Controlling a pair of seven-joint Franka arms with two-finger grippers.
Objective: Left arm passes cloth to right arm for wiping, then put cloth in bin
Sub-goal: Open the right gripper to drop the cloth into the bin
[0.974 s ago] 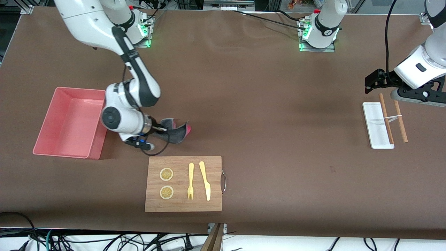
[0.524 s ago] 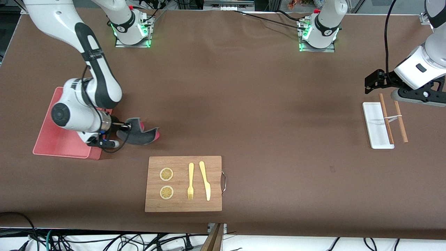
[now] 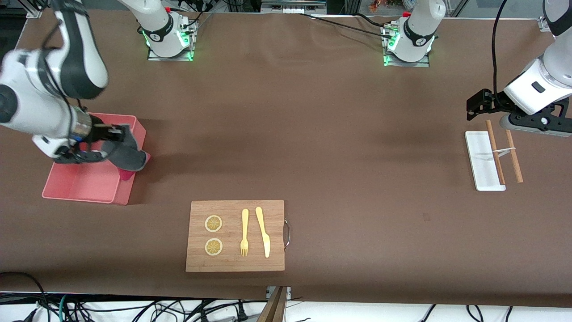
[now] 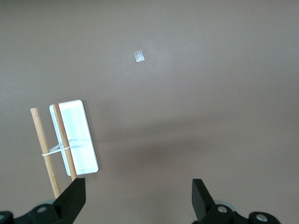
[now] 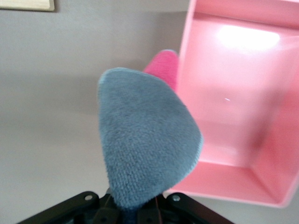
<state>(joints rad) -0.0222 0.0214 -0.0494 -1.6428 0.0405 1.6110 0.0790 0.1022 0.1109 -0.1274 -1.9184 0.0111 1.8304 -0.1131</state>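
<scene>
While the right end effector point(image 3: 117, 133) is clamped tight on the cloth point(image 3: 127, 154), the cloth hangs over the bin's point(image 3: 76, 188) wall, at the side toward 3 o'clock. To do this step well, bring the cloth more toward 9 o'clock, over the bin's middle, before letting go. The left end effector point(image 4: 135, 198) waits wide open and empty over the table point(image 3: 339, 147).

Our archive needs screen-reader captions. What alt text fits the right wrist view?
The right gripper, fingers shut, holds a small terry cloth, dark grey face showing and magenta-pink face peeking out at one edge, over the wall of a pink rectangular plastic bin on a brown table.
</scene>
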